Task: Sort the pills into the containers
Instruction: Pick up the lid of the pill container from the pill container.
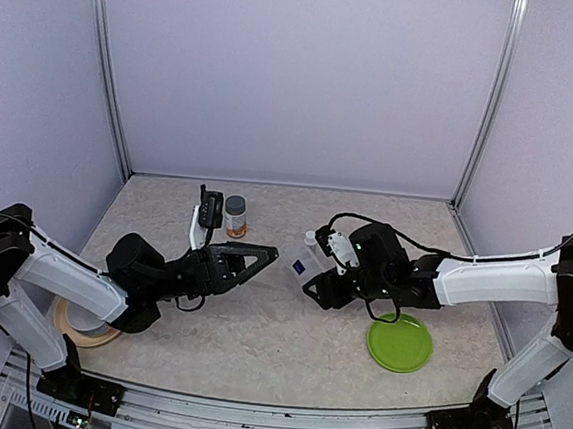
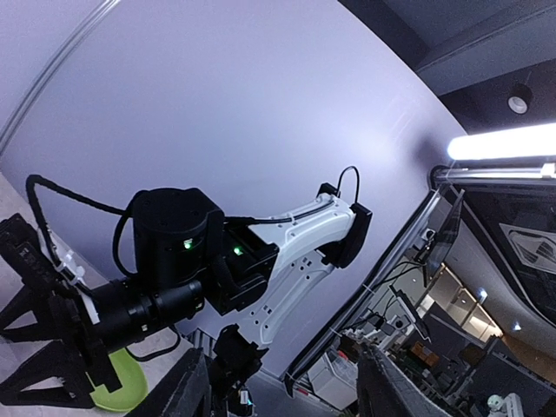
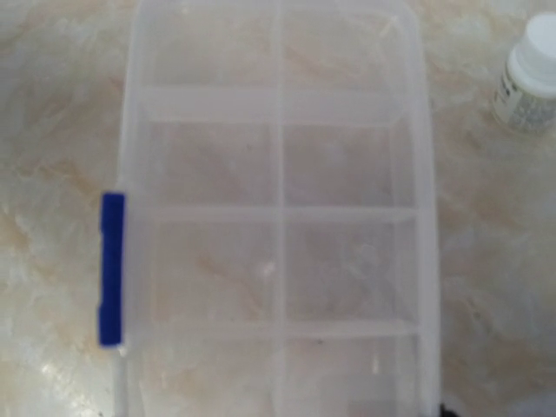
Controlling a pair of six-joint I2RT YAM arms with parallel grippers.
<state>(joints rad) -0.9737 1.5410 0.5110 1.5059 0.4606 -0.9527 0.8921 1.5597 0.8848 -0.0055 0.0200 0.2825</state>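
Where the arms stand: both reach in over the table [image 1: 256,337] toward its middle, their tips near each other but apart.
Left gripper [image 1: 271,254]: high over the table, pointing right toward the box. In its own wrist view the two fingers [image 2: 193,387] sit apart with nothing between them, so it is parted and holds nothing.
Right gripper [image 1: 313,279]: pointing left, its tip at the box. The left wrist view shows its jaws spread partway, but whether they pinch the box cannot be told.
Box [image 1: 298,267]: clear plastic, split into compartments, with a blue latch on one long side. It fills the right wrist view.
Bottle [image 1: 235,216]: clear, gray cap, white-and-orange label, upright toward the back of the table, behind the left gripper and touching neither arm.
Vial [image 1: 310,240]: much smaller, white cap, upright just behind the box, close to the right gripper.
Green plate [image 1: 399,343]: flat on the table, front right, beside the right forearm.
Bowl [image 1: 77,319]: white, on a tan plate [image 1: 105,337], front left, partly hidden by the left arm.
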